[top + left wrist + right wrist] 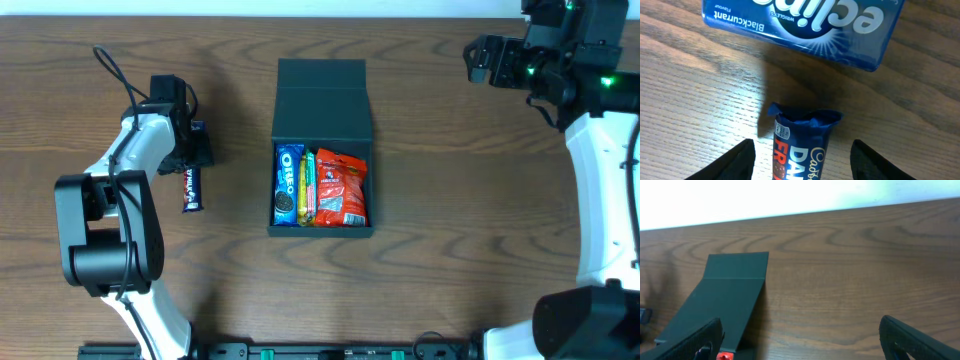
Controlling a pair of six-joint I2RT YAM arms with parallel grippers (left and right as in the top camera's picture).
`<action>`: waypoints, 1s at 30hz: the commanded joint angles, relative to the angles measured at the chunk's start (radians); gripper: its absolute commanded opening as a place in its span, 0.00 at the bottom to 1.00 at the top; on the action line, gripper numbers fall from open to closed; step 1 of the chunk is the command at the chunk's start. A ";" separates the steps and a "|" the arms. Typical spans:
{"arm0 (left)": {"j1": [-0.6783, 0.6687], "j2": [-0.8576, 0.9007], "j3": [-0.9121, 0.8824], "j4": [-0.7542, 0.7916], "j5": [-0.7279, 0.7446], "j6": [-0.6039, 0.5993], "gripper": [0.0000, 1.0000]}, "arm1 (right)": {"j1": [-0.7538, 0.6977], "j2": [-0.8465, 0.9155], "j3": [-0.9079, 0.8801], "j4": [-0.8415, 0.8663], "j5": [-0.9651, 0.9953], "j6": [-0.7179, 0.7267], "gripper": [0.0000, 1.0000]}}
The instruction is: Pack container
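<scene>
The container (322, 232), a dark teal-black box, stands at the table's middle with its flap lid (322, 88) open toward the back. It holds a blue Oreo packet (288, 185), a yellow bar (309, 187) and a red-orange snack packet (342, 188). My left gripper (192, 152) is open over a blue Cadbury bar (192, 190) lying on the table left of the container. In the left wrist view the bar's end (802, 137) lies between the spread fingers (802, 155), untouched. My right gripper (480, 60) is open and empty at the back right. Its view shows the lid (735, 280) by its left finger.
A blue Eclipse gum pack (805, 25) lies just beyond the bar's end. It is mostly hidden under the left gripper in the overhead view (197, 128). Brown wooden table (460, 230) all around. A white wall edge runs along the back (790, 200).
</scene>
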 commanded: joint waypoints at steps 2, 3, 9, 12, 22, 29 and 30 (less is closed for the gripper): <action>0.002 0.016 -0.007 0.005 0.003 0.026 0.61 | -0.006 -0.019 -0.002 0.000 -0.008 0.005 0.99; 0.002 0.020 -0.007 0.003 0.004 0.025 0.61 | -0.006 -0.019 -0.002 -0.001 -0.008 0.005 0.99; 0.002 0.023 -0.007 0.005 0.003 0.026 0.59 | -0.006 -0.019 -0.002 -0.001 -0.008 0.005 0.99; 0.002 0.023 -0.007 0.006 0.003 0.026 0.57 | -0.006 -0.019 -0.002 0.000 -0.008 0.005 0.99; 0.002 0.032 -0.007 0.006 0.000 0.029 0.49 | -0.006 -0.019 -0.002 -0.003 -0.008 0.005 0.99; 0.002 0.037 -0.007 0.003 0.000 0.029 0.49 | -0.006 -0.019 -0.002 -0.010 -0.008 0.005 0.99; 0.002 0.037 -0.007 0.003 0.000 0.029 0.48 | -0.006 -0.019 -0.002 -0.012 -0.008 0.005 0.99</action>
